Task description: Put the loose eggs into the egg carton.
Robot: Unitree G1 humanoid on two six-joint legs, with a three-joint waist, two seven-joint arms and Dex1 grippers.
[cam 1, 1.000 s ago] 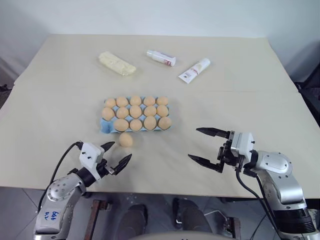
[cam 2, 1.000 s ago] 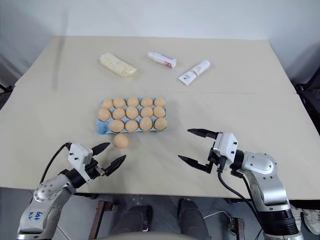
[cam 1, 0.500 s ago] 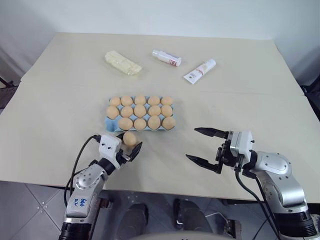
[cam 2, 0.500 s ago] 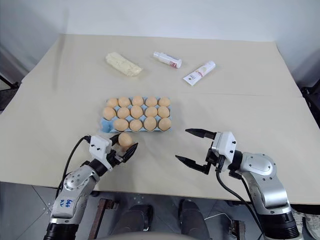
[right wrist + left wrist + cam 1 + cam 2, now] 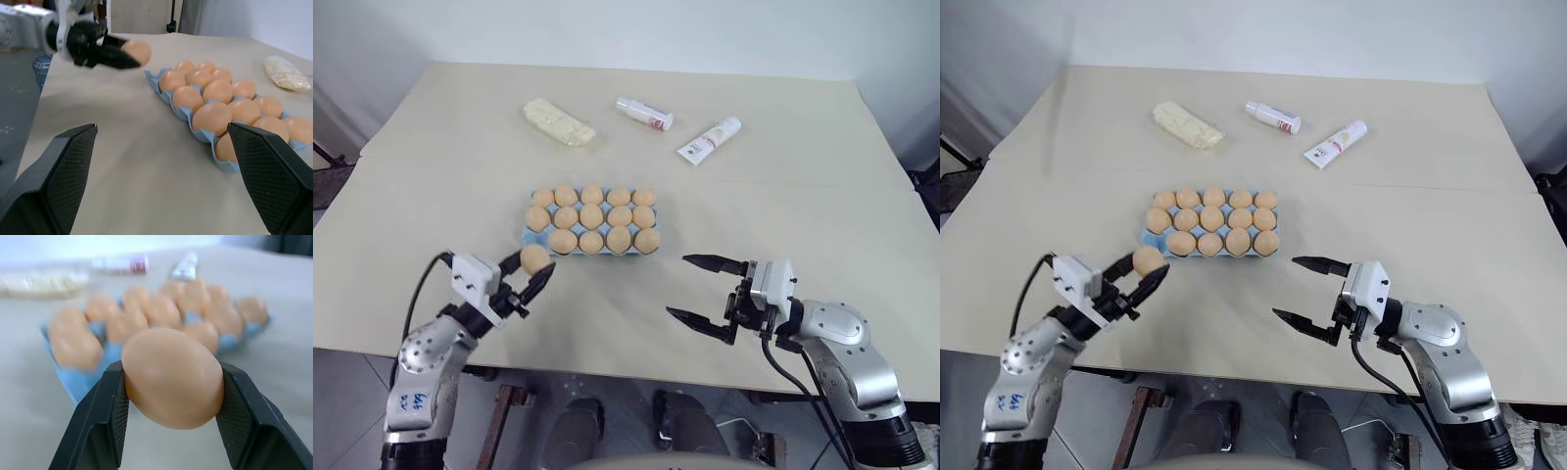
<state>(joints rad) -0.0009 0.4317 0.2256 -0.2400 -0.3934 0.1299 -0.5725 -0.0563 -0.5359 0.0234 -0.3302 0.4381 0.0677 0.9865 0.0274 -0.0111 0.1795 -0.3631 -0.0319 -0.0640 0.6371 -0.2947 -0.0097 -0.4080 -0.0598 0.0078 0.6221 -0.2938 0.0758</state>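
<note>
The loose egg lies between my fingers; the egg carton (image 5: 527, 238) stands at twelve o'clock, its near-left cup free

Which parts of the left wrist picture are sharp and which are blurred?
Left wrist view: the tan-orange oval egg and the black ribbed fingers of the left gripper clamping it are sharp; the light blue moulded egg carton and the tubes behind are out of focus.

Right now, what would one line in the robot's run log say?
left fingers: shut on loose egg, lifted off table | right fingers: open, holding nothing | egg carton: one near-left cup unfilled
</note>
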